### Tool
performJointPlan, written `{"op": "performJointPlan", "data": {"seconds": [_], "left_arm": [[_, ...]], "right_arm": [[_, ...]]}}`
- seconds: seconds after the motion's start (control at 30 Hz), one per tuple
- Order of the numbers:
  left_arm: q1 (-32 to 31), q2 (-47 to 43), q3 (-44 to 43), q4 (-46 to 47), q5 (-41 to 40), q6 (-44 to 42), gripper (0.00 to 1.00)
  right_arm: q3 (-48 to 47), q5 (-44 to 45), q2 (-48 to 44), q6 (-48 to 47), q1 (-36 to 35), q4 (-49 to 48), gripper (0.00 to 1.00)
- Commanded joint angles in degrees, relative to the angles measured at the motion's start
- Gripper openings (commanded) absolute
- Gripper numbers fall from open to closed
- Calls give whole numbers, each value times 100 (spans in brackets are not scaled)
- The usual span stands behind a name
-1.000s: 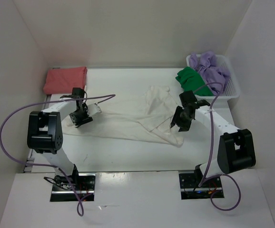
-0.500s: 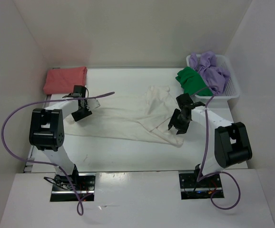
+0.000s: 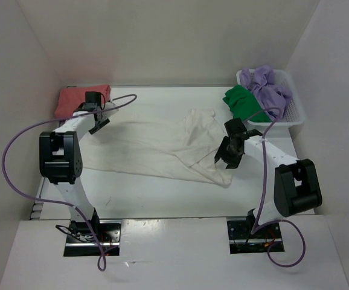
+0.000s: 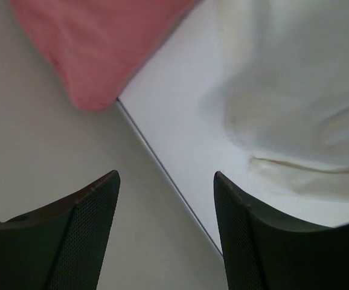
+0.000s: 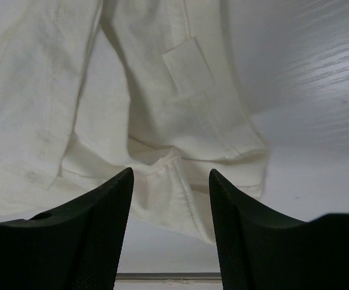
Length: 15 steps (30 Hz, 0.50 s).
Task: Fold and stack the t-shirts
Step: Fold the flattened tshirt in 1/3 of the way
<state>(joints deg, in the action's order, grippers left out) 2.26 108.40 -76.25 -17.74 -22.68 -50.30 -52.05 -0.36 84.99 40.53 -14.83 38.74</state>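
Both spread, empty | left gripper [image 4: 165,176] far forward beside salmon-red shirt [image 4: 96,42] | right gripper [image 5: 170,173] tilted over cream-white shirt [image 5: 162,103]

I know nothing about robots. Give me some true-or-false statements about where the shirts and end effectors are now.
The salmon-red cloth shirt lies folded at the far left of the table. True.
The lavender-purple cloth shirt is in the white plastic mesh basket. True.
The cream-white cloth shirt sits in the basket. False: it lies spread on the table.
The right end effector grips the lavender-purple shirt. False: it hangs open over the cream-white shirt.
The left end effector is open and empty. True.
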Motion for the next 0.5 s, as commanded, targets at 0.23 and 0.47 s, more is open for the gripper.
{"op": "performJointPlan", "data": {"seconds": [0.23,0.47], "left_arm": [[397,-1558,923,-1688,878,372,72],[854,-1770,2183,-1795,1318,618,73]], "right_arm": [[-165,739,-958,736,-46,625,58],[406,169,-1037,1079,-46,504,59]]}}
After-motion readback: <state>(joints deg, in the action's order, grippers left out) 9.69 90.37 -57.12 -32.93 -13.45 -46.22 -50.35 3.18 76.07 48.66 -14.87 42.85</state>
